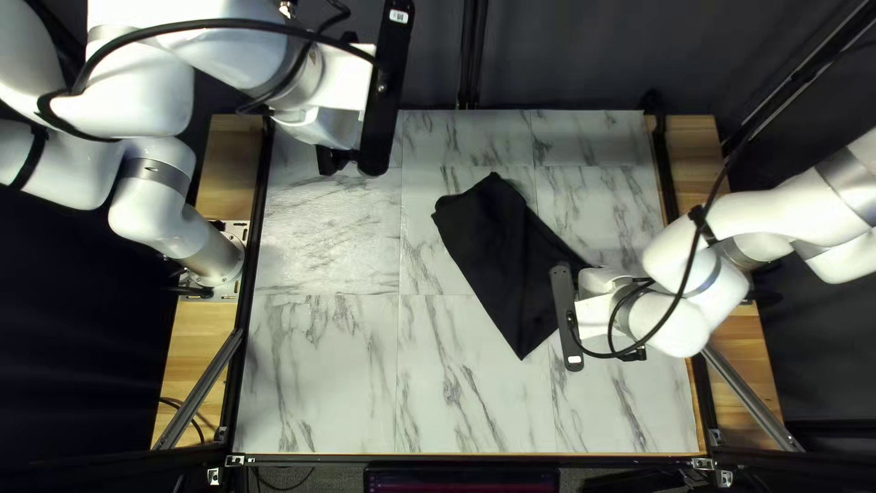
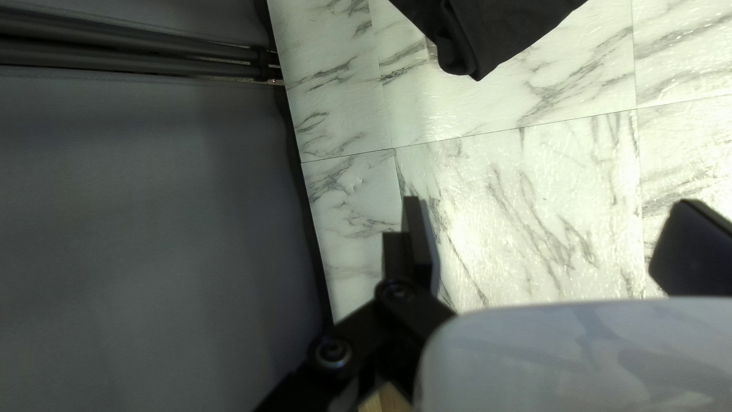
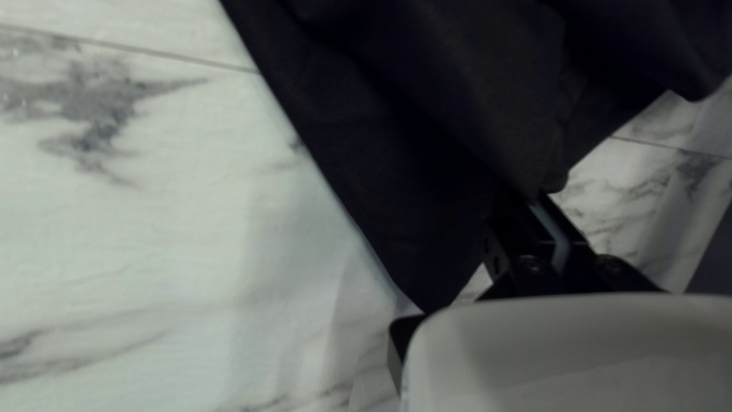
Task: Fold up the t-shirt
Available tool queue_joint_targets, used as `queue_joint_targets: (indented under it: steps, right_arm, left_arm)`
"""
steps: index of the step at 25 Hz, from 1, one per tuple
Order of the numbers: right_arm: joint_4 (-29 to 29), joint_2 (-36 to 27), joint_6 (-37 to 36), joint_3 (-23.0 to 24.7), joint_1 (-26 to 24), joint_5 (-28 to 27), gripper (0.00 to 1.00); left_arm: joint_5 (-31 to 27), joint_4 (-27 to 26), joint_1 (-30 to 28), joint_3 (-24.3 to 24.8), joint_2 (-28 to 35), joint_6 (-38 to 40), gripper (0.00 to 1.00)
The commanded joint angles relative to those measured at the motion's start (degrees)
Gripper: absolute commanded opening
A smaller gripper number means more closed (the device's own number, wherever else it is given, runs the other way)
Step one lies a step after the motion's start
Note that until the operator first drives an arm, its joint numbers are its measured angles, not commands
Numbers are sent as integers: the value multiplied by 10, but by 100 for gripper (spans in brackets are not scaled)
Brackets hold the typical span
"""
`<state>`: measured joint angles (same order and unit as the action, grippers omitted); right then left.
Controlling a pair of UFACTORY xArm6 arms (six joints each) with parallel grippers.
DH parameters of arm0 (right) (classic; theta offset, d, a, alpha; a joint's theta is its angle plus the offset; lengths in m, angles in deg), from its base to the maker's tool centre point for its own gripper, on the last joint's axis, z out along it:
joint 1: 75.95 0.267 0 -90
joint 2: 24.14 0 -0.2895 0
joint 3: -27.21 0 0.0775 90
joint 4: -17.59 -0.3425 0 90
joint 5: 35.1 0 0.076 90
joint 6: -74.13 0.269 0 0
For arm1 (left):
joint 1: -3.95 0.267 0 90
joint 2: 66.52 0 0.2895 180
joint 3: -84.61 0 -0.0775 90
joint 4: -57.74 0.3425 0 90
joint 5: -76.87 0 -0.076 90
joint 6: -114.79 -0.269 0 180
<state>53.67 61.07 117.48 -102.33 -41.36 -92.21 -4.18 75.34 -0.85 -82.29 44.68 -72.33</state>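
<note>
Black t-shirt point(image 1: 497, 265), seemingly part-folded, right of centre on the tabletop point(image 1: 328, 383). Right claw point(image 3: 545, 198) closed on its edge; left claw point(image 2: 550, 217) wide, apart. Judged step: making a fold; next, carry the held edge across and lay it flat.

The T-shirt point(image 1: 497, 256) lies on the surface point(image 1: 456, 393), right of its middle, with the curtain point(image 1: 593, 55) behind the far edge. At the T-shirt's right side, the right gripper point(image 1: 566, 318) has cloth between its fingers. The left gripper point(image 1: 356, 162) is above the surface's far left part, well apart from the T-shirt.
</note>
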Motion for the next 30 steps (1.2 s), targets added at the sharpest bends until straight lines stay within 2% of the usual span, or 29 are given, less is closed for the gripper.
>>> queue_joint_targets:
  steps: [1,5,18,22,24,26,30]
  right_arm:
    - [-11,-6,1,-29,24,-49,0]
    - [-19,-11,4,-47,44,-90,0]
    - [-52,-60,20,-5,70,-137,0]
    - [-58,-75,7,64,37,-82,0]
    - [-62,-79,-4,75,26,-69,0]
    - [-64,-88,-15,74,22,-74,0]
    - [-67,-101,-22,40,34,-124,0]
  left_arm:
    - [0,0,0,0,0,0,100]
    - [0,0,0,0,0,0,100]
    - [0,0,0,0,0,0,100]
    - [0,0,0,0,0,0,100]
    - [0,0,0,0,0,0,100]
    - [0,0,0,0,0,0,100]
    - [0,0,0,0,0,0,100]
